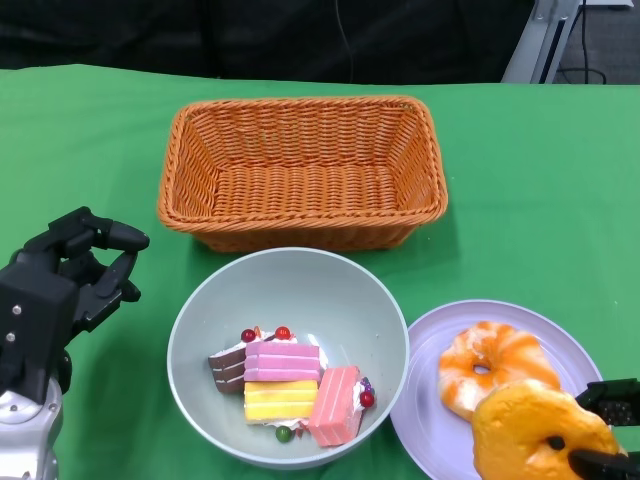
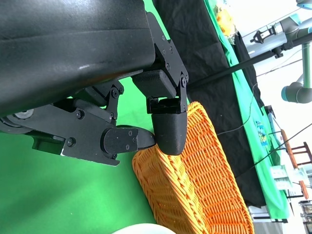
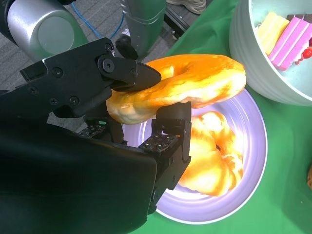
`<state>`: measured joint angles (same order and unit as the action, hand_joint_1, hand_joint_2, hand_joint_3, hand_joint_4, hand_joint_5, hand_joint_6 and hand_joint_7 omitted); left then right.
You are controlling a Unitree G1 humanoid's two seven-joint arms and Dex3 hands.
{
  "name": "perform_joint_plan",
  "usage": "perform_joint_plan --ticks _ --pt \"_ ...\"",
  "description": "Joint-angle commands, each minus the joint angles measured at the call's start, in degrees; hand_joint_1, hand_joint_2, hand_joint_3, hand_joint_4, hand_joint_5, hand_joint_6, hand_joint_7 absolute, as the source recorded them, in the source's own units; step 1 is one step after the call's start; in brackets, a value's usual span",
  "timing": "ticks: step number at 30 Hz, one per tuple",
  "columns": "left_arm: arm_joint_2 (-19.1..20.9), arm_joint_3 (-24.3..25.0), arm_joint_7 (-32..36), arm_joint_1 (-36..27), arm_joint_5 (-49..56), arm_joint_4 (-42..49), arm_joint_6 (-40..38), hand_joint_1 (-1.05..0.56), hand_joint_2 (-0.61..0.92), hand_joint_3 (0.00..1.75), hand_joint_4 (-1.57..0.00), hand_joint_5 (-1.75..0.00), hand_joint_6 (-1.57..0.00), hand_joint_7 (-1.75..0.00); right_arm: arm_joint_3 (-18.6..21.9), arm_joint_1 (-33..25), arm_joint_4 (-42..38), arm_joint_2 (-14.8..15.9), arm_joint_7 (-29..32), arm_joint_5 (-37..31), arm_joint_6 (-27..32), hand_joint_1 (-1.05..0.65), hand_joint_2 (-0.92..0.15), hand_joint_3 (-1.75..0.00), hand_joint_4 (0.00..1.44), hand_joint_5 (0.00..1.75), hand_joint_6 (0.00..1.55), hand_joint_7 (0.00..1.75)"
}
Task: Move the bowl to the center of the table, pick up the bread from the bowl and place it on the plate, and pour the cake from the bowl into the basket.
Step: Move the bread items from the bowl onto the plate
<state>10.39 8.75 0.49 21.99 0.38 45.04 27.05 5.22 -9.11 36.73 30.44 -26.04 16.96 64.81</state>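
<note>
At lower right of the frame the right hand (image 1: 600, 430) holds bread (image 1: 540, 435) over the plate (image 1: 420, 400), unreleased; cake (image 1: 285, 385) remains in the bowl (image 1: 200, 320), unpoured

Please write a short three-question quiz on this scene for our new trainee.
1. True or false: the wicker basket already holds cake.
2. Which hand holds a ring-shaped bread? A) left hand B) right hand C) neither
3. Fill in: a second ring-shaped bread lies on the lavender ____.

Key:
1. False; the basket holds nothing, and the cake slices sit in the bowl.
2. B; it holds the bread above the plate.
3. plate
</note>
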Motion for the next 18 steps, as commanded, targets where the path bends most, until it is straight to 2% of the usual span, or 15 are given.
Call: perform_joint_plan --ticks 1,7,11,18 --pt "0.8 0.0 0.0 -0.2 0.0 -0.7 -0.2 -0.10 0.92 0.39 -0.79 -1.41 -0.77 -1.12 -1.4 0.8 -1.2 0.9 0.2 -0.1 -1.7 -0.04 -0.82 -0.78 0.65 1.73 0.58 1.47" --pt "0.9 -0.3 0.4 -0.7 0.5 -1.4 -0.4 -0.10 0.92 0.39 -0.79 -1.41 -0.77 -1.12 -3.9 2.7 -3.2 0.4 0.9 -0.3 -2.3 -0.05 -0.80 -0.76 0.59 1.74 0.55 1.46" --pt "1.0 -0.3 0.4 -0.8 0.5 -1.6 -0.2 -0.10 0.92 0.39 -0.79 -1.40 -0.77 -1.12 -6.4 3.9 -4.8 0.4 1.9 -1.4 -3.6 -0.05 -0.75 -0.79 0.59 1.74 0.58 1.46" --pt "0.8 -0.2 -0.1 -1.1 0.2 -2.3 -0.5 -0.10 0.92 0.39 -0.79 -1.41 -0.77 -1.12 -10.2 6.7 -9.6 -1.5 4.5 -3.6 -4.0 -0.08 -0.76 -0.75 0.62 1.73 0.62 1.39"
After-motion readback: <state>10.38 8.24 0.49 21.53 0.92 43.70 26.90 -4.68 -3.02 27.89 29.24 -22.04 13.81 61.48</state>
